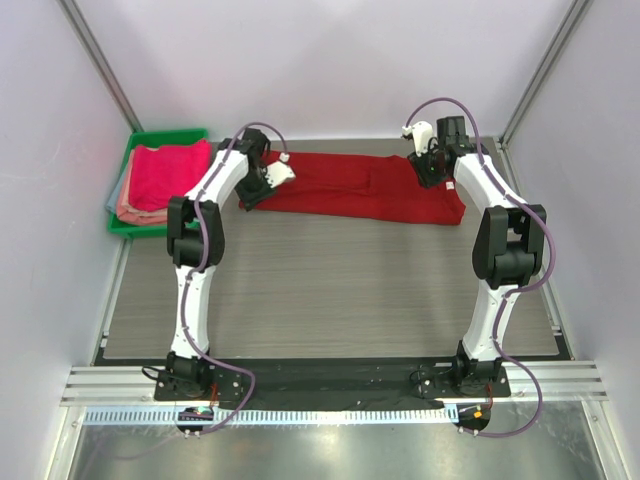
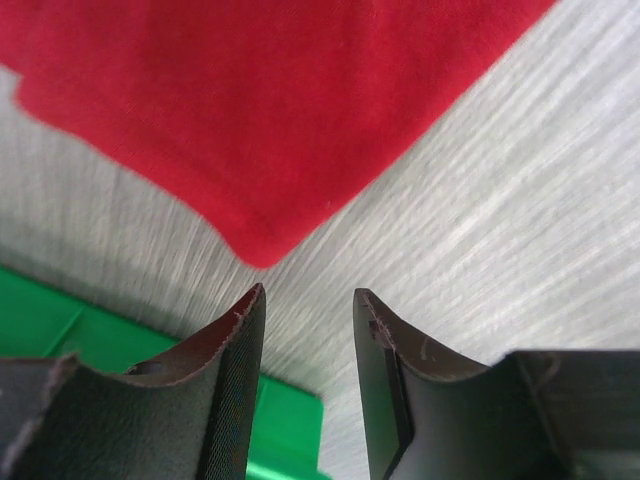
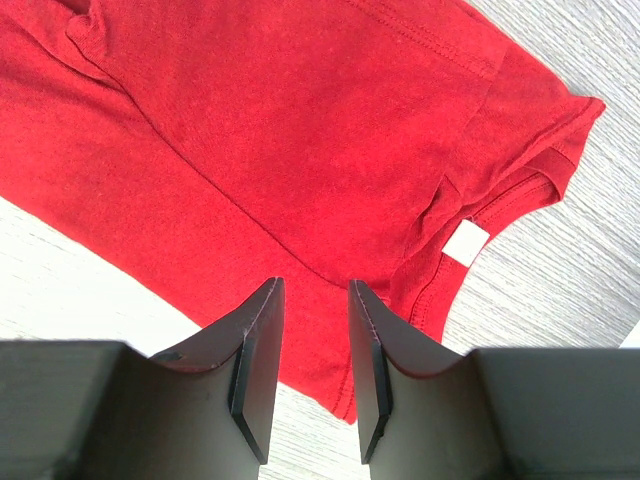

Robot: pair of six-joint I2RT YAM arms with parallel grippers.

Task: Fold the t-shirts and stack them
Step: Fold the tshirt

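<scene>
**Red shirt on table, both claws apart at its ends**

One green tray [image 1: 170, 135] sits at 10 o'clock on the table [image 1: 330, 290]. It holds a folded pile: bright pink shirt [image 1: 170, 172] on top, salmon shirt [image 1: 140, 213] under it, and a grey edge [image 1: 117, 192] at 9 o'clock.

One deep red shirt [image 1: 350, 185] lies in a long strip at the table's 12 o'clock.

The left gripper [image 2: 308, 310] has its fingers apart and empty, with the shirt's corner just beyond them at 12 o'clock.

The right gripper [image 3: 315, 300] also has its fingers apart and empty, over the shirt's edge. The white label [image 3: 467, 243] is at 2 o'clock from the tips.

Count: four shirts visible, one tray, two grippers.
</scene>
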